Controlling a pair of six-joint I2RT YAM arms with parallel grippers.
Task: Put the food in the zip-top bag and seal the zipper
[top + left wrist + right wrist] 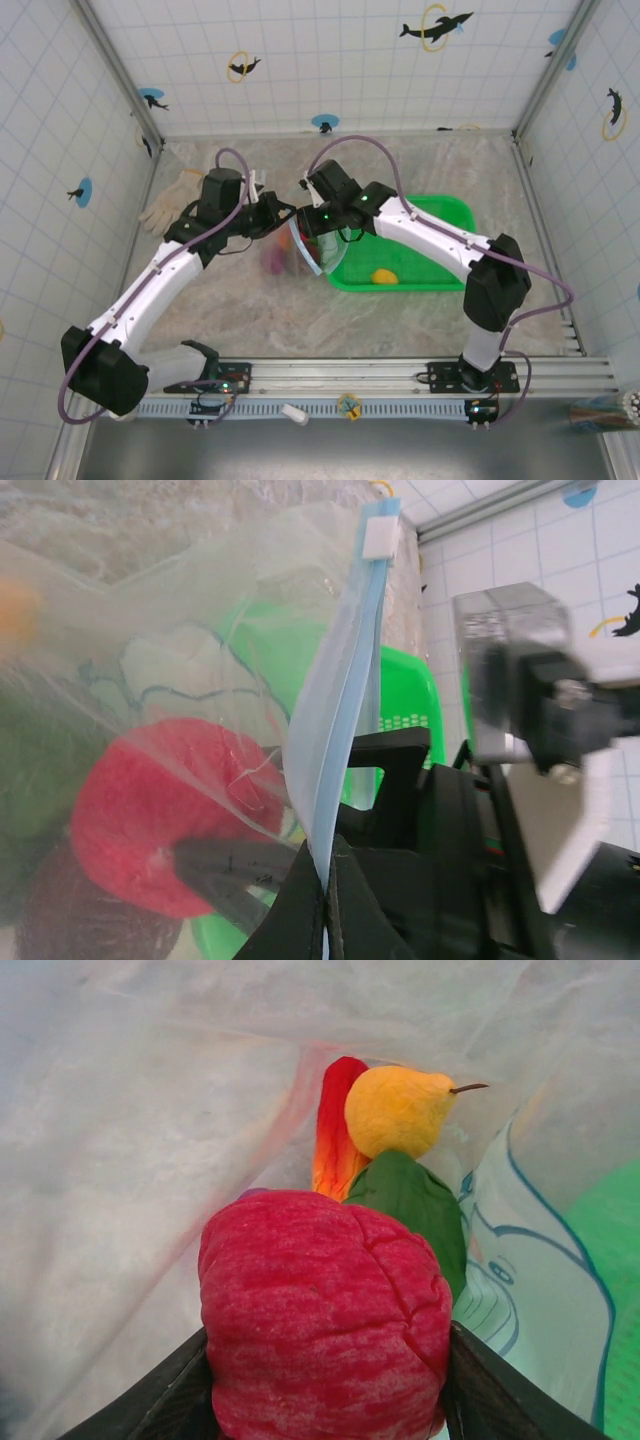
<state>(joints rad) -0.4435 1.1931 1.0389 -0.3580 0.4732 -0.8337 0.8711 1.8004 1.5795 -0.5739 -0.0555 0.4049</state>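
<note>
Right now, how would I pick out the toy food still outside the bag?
Find the green basket under the right arm. Near its front rim lies a small yellow piece, loose, while the other food sits inside the clear bag.

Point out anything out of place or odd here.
A pale glove lies at the far left of the table, away from the work. One yellow fruit sits in the green basket, not yet bagged.
</note>
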